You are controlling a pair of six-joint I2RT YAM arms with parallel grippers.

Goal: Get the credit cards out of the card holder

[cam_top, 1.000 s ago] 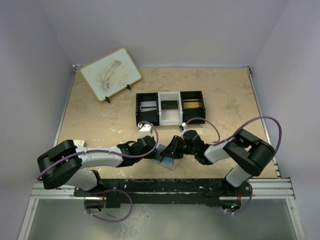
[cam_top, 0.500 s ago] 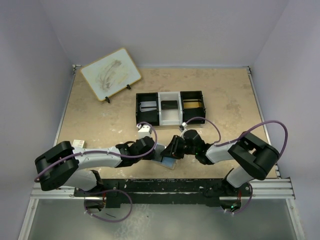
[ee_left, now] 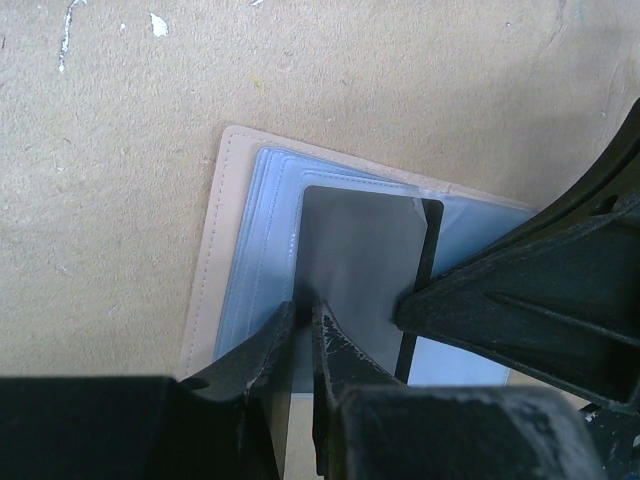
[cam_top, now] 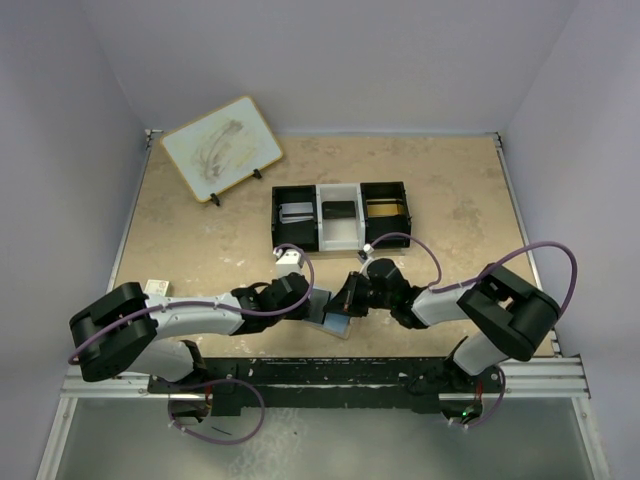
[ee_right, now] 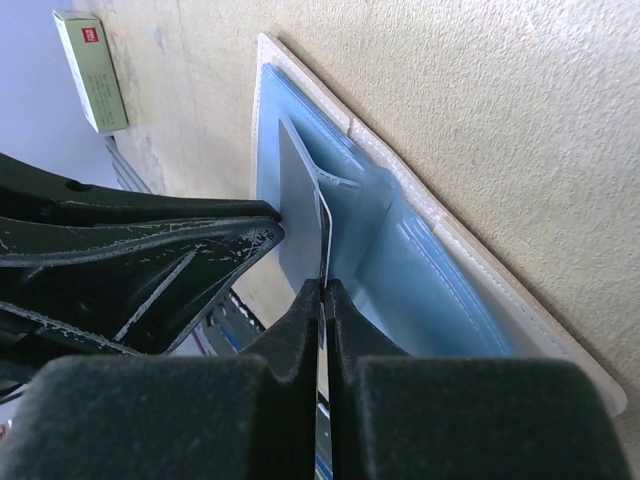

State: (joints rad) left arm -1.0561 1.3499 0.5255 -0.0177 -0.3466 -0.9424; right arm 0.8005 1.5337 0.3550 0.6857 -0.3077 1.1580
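Note:
The pale-blue card holder (cam_top: 337,325) with a tan edge lies open near the front table edge. It shows in the left wrist view (ee_left: 240,270) and the right wrist view (ee_right: 420,260). My left gripper (cam_top: 314,306) is shut on a raised grey leaf (ee_left: 350,250) of the holder, at its near left corner (ee_left: 300,312). My right gripper (cam_top: 346,301) is shut on a thin dark credit card (ee_right: 325,235) seen edge-on, still standing in the pocket. Its black edge (ee_left: 430,250) shows in the left wrist view. The two grippers nearly touch over the holder.
A black-and-white three-compartment tray (cam_top: 318,212) stands behind, with a silvery card (cam_top: 295,212), a dark card (cam_top: 340,210) and a gold thing (cam_top: 385,210) in it. A wood-framed whiteboard (cam_top: 220,148) leans at the back left. A small red-and-white box (cam_top: 157,287) lies left, also in the right wrist view (ee_right: 90,70).
Both arms' elbows shifted slightly outward a second ago, uncovering the small box. The grippers and the holder have stayed almost in place since.

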